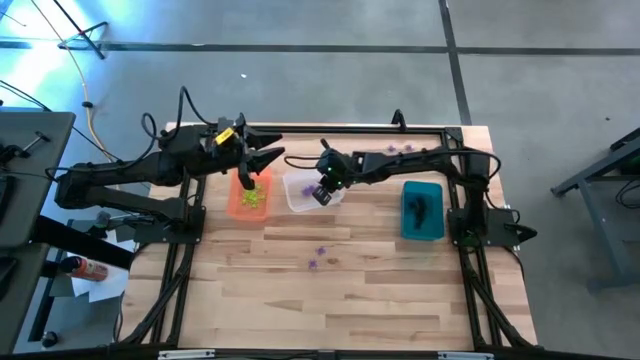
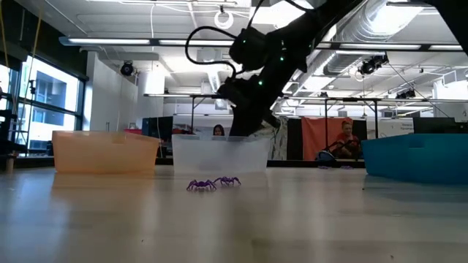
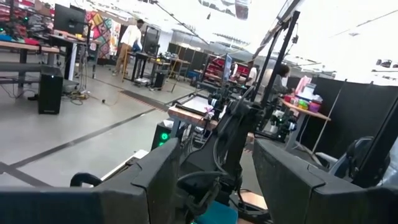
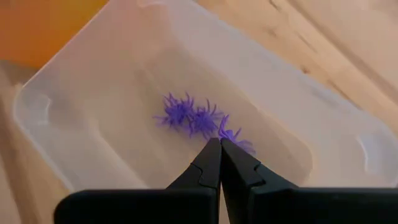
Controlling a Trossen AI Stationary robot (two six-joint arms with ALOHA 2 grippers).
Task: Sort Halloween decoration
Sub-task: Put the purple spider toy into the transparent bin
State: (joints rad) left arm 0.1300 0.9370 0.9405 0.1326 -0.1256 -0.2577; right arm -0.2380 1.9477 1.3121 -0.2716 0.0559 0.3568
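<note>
On the bare wood nearest you, two purple spiders (image 2: pixel 212 183) lie loose on the table (image 1: pixel 350 290), in front of the clear bin (image 1: pixel 300 192); beyond them the three bins stand in a row, the orange bin (image 1: pixel 248 198) on the left with yellow-green spiders (image 1: pixel 252 195) in it, the clear one in the middle, the teal bin (image 1: pixel 423 210) on the right with black spiders (image 1: pixel 420 208) inside. Your right gripper (image 4: pixel 220 146) hangs over the clear bin, its fingers pressed together with a purple spider between them; just past the tips a clump of purple spiders (image 4: pixel 196 118) rests on the bin's floor. Your left gripper (image 1: pixel 262 162) is raised over the orange bin's far end, fingers apart and holding nothing; a few more purple pieces (image 1: pixel 400 148) lie near the table's far edge.
</note>
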